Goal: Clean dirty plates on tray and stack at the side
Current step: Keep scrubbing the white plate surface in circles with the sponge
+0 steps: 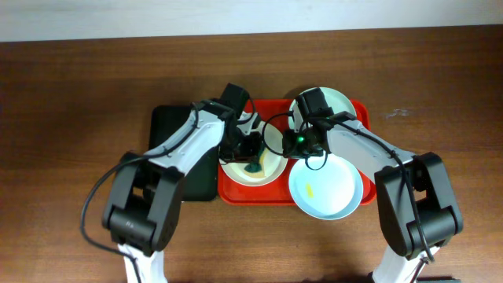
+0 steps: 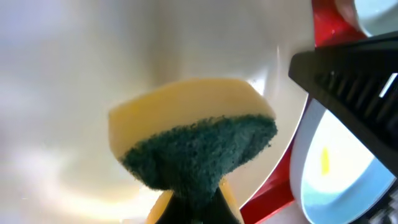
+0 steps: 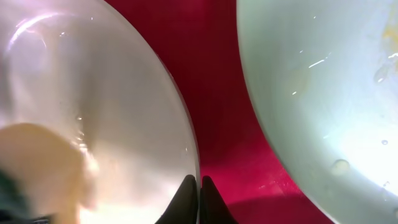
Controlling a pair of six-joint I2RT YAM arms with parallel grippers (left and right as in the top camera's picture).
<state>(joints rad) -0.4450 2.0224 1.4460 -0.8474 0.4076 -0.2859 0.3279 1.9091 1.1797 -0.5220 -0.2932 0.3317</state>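
We note left pincer (image 2: 193,210) clenched on sponge (image 2: 196,140) inside white plate (image 1: 236,174) on red tray (image 1: 236,193), right pincer (image 3: 199,185) nipped onto that plate's rim; scrub in small firm circles, rim pinned against skidding.

dark wooden table (image 1: 63,94), pale wall strip (image 1: 236,16) behind

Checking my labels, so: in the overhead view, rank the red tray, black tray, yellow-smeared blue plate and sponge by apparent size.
1. red tray
2. black tray, partly hidden by the left arm
3. blue plate
4. sponge
The black tray and blue plate are close.
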